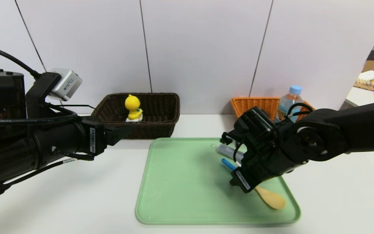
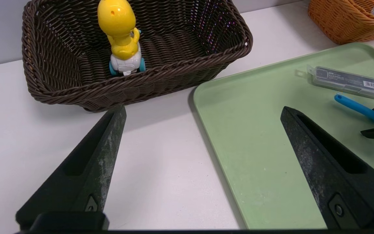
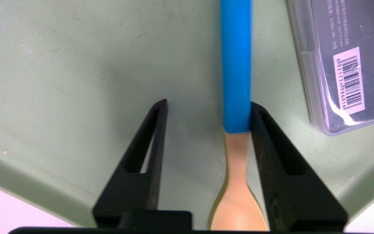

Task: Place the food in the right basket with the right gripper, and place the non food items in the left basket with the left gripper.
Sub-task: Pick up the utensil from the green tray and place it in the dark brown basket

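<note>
Spoon lies between right tool fingers, still apart — one case; left tool apart.

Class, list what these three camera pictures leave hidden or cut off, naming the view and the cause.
- Head view: right tool's fingertips, behind its own wrist.
- Head view: spoon handle middle and grey case, partly under that arm.
- Head view: bottle base, behind the orange basket and the arm.
- Right wrist view: spoon bowl cut off by the edge.

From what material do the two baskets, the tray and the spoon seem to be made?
Dark brown basket and orange basket: woven wicker or rattan-like strands, visible weave, slight sheen. Green tray: probably matte plastic, smooth moulded rim, faint scuffs. Spoon: tan bowl, plastic or wood, unclear; its blue handle looks like a matte rubbery or silicone sleeve.
</note>
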